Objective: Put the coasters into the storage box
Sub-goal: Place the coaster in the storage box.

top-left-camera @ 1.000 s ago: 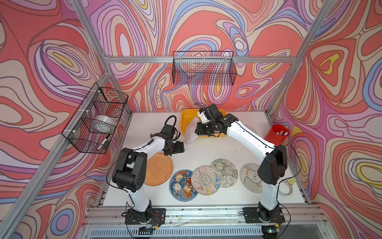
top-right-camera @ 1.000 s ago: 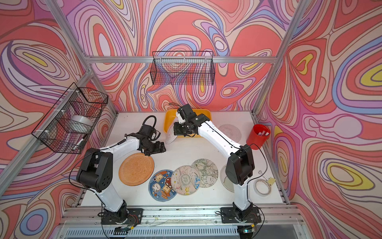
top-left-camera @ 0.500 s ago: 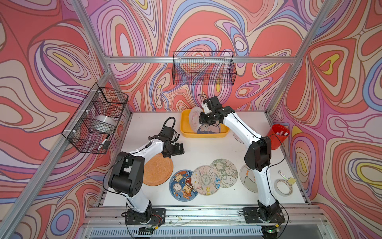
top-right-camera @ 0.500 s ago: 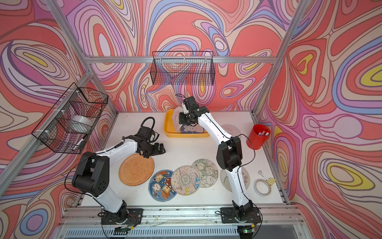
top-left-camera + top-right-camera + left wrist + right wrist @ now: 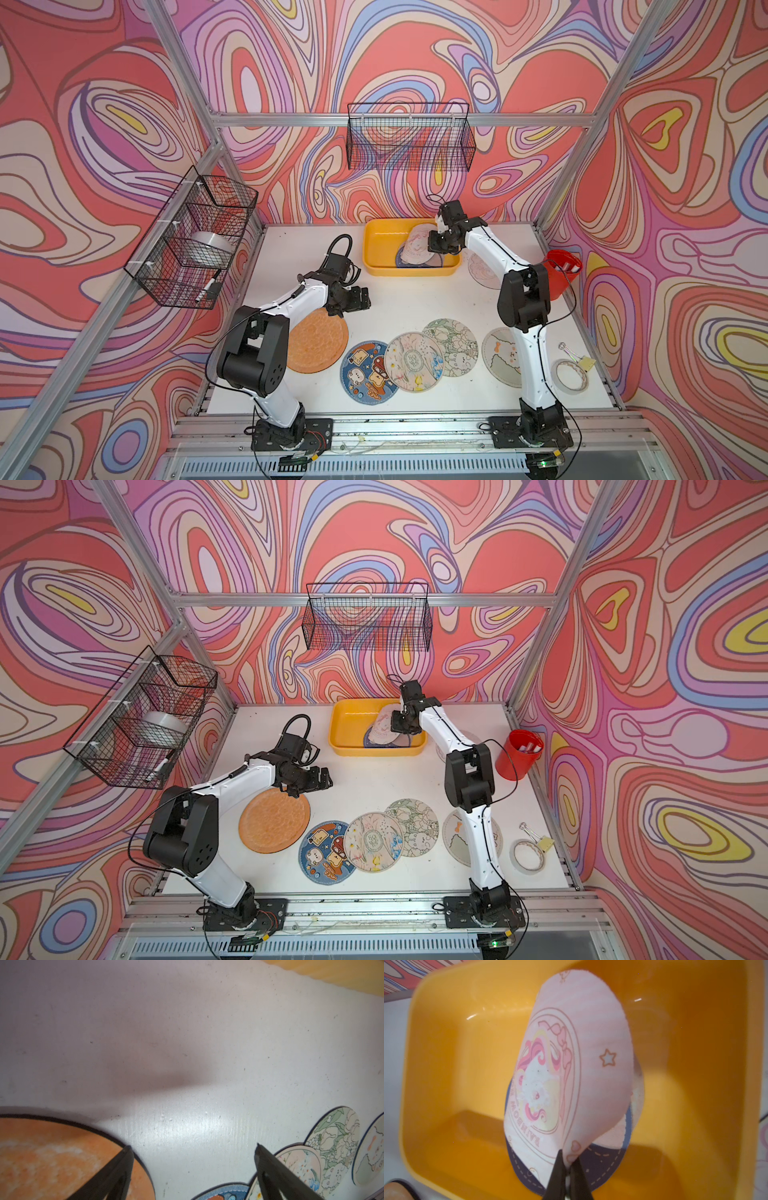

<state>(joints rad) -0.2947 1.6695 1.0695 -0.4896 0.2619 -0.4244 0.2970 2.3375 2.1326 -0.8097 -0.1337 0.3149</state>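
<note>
Right tool (image 5: pixel 569 1157): pinched together on the lower rim of the pink coaster (image 5: pixel 591 1064), with only that thin edge between the two tips.
Pink coaster: hangs on edge and tilted inside the yellow box (image 5: pixel 446 1064). It is gripped by the rim, I judge, because a flat disc offers no other hold, and carried upright so it clears the box wall.
Yellow box: sits at the back of the worktop (image 5: pixel 415 303). A dark-rimmed coaster (image 5: pixel 602 1165) lies flat on its floor, right under the held one.
Step in hand: the drop, by my reading. The disc is over the box floor and only needs letting go to settle on the one below.
Left tool (image 5: pixel 193 1146): tips wide apart and empty, low over bare worktop, one tip near the rim of the orange coaster (image 5: pixel 52 1157). It is probably lined up there to take that rim.
Waiting on the worktop:
- The orange coaster.
- The blue cartoon coaster (image 5: pixel 368 374).
- The pale flower coaster (image 5: pixel 413 361), lapped over its two neighbours.
- The green flower coaster (image 5: pixel 453 345).
- The lamb coaster (image 5: pixel 500 357), partly behind the right arm.
- The faint pink coaster (image 5: pixel 482 270), just beside the box under that arm.
Progress: early, since most discs are outside the box.
Risk: a tilted disc may lean on the wall instead of lying flat.
Not for the box: red cup (image 5: pixel 557 282), tape ring (image 5: pixel 573 374).
</note>
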